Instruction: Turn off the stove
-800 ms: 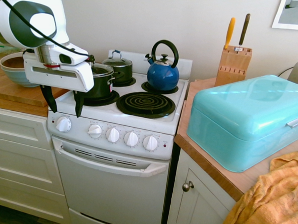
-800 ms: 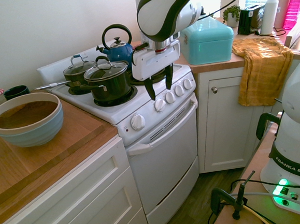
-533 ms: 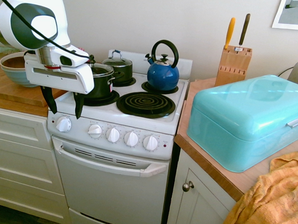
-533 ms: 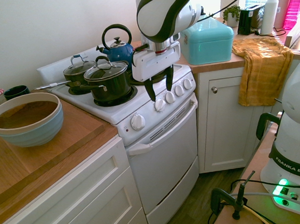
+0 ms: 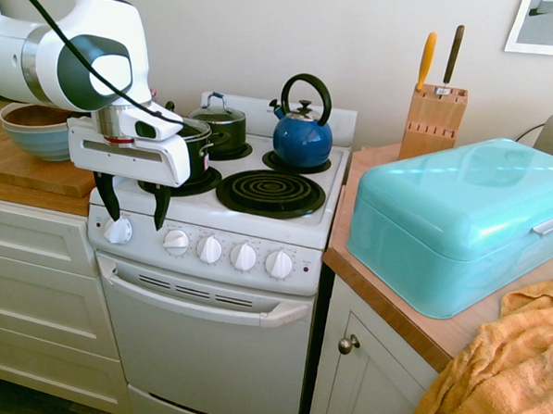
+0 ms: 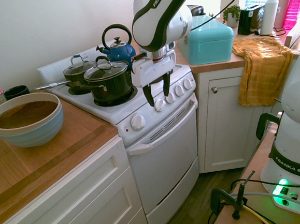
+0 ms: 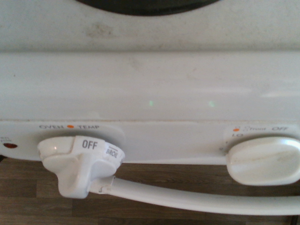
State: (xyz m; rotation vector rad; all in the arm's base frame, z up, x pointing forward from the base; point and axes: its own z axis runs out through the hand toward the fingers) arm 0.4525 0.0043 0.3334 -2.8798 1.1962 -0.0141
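The stove [image 5: 217,287] stands between two runs of white cabinets topped by a wooden bench [image 5: 37,181], its control panel and oven door facing out into the room. The row of five round white knobs runs horizontally along the front panel, just above the oven door handle [image 5: 207,301].

The end effector [image 5: 133,213] hangs at the left end of that row, fingers pointing down and spread apart, holding nothing. In the first exterior view one dark finger comes down just above the leftmost knob [image 5: 118,230] and the other falls between it and the second knob [image 5: 175,241]; whether either finger touches the panel cannot be told. The second exterior view shows the end effector [image 6: 156,92] over the front edge of the stove [image 6: 163,142], open.

In the wrist view the oven temperature knob [image 7: 77,161] shows "OFF" on its skirt, under an orange mark printed on the panel. The neighbouring knob [image 7: 262,160] has its grip bar lying roughly level, along the line of the panel.

On the burners sit a dark lidded pot [image 5: 191,152], a smaller lidded pot [image 5: 220,125] behind it, and a blue kettle [image 5: 302,134]; the front right coil [image 5: 271,191] is bare. A turquoise bread box [image 5: 461,221] rests on the bench to the right.
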